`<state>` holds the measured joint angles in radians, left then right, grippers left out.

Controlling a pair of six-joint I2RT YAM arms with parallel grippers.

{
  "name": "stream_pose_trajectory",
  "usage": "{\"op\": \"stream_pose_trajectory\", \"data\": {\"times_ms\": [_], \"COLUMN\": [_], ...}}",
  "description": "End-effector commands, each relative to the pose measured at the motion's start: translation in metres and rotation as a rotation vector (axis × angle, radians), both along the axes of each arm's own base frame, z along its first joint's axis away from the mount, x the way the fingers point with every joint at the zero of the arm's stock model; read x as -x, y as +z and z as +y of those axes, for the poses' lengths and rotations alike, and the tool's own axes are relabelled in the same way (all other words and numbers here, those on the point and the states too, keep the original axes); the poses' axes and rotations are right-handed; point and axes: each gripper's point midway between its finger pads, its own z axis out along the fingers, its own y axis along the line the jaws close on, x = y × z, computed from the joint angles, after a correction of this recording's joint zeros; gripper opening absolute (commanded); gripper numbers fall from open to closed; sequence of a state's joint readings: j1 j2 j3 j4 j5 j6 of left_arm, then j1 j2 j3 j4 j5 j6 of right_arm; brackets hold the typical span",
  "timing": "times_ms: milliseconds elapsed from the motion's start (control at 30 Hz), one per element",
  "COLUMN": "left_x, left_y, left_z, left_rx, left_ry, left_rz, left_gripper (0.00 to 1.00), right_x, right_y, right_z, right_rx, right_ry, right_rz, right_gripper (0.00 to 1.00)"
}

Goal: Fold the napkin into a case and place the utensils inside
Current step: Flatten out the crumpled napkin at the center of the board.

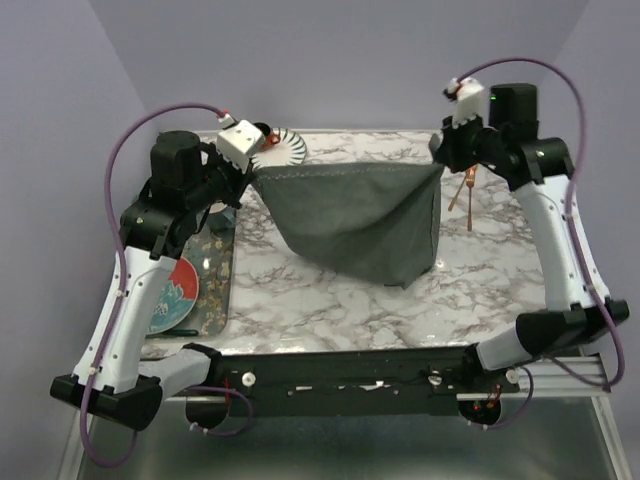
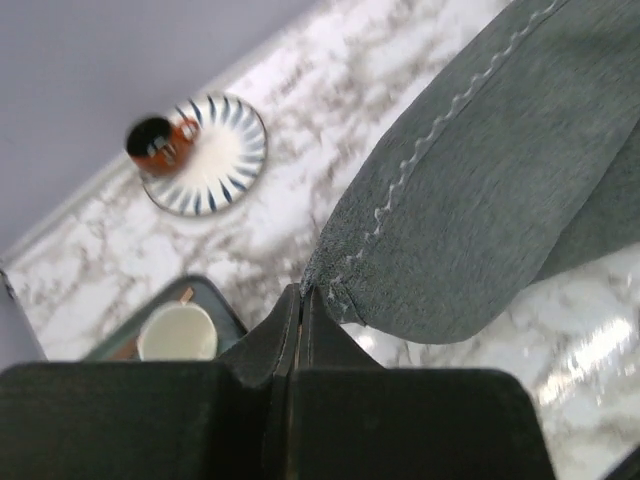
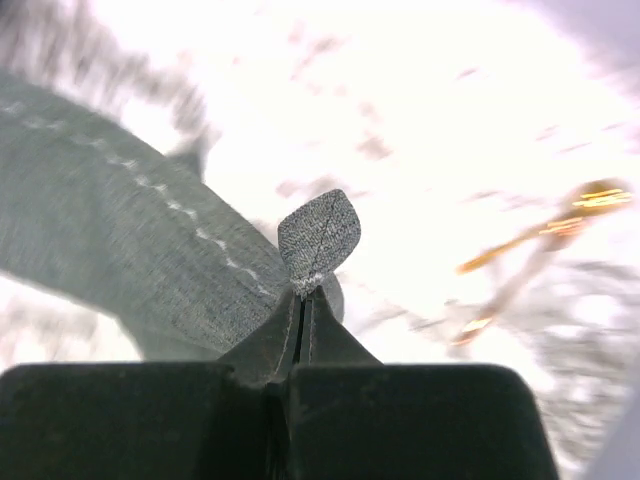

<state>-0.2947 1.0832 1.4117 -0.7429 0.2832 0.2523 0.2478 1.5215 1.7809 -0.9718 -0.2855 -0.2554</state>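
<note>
Napkin (image 1: 360, 215) dark grey, pale stitched hem; utensils (image 1: 466, 192) gold-copper; saucer (image 2: 228, 160) black-white striped; table (image 1: 300, 300) grey-veined marble.

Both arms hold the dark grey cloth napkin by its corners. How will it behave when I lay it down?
Likely very floppy: the dark grey cloth napkin sags in folds between the left gripper and right gripper. Probably light, since thin corner pinches carry it. It may slip: the right grip catches only a small corner tip.

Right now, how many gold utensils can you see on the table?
2. One utensil and the other lie close together on the table, just right of the hanging napkin, near the right gripper. The napkin may hide more.
</note>
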Motion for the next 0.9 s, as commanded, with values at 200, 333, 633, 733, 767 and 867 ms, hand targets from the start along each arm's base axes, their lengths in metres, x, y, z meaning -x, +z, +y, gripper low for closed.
{"op": "stream_pose_trajectory", "data": {"times_ms": [200,333,633,733,767,867], "left_x": [0.005,0.048,0.139,0.147,0.148,0.129], "left_y": [0.16,0.178,0.191,0.198,0.2,0.198], "left_z": [-0.013,-0.012,-0.001,-0.001,-0.003,-0.002], "left_rx": [0.224,0.26,0.363,0.384,0.39,0.386], "left_ry": [-0.035,-0.11,-0.192,-0.202,-0.21,-0.166], "left_rz": [-0.324,-0.421,-0.494,-0.491,-0.485,-0.452], "left_gripper": [0.0,0.0,0.0,0.0,0.0,0.0], "right_x": [0.075,0.13,0.238,0.239,0.235,0.202], "right_y": [0.224,0.244,0.245,0.24,0.24,0.239], "right_z": [-0.067,-0.08,-0.068,-0.064,-0.066,-0.083], "right_rx": [-0.15,-0.162,-0.312,-0.351,-0.355,-0.338], "right_ry": [-0.241,-0.25,-0.101,-0.106,-0.124,-0.273], "right_rz": [-0.709,-0.821,-0.912,-0.859,-0.854,-0.825], "right_gripper": [0.01,0.01,0.01,0.01,0.01,0.01]}}
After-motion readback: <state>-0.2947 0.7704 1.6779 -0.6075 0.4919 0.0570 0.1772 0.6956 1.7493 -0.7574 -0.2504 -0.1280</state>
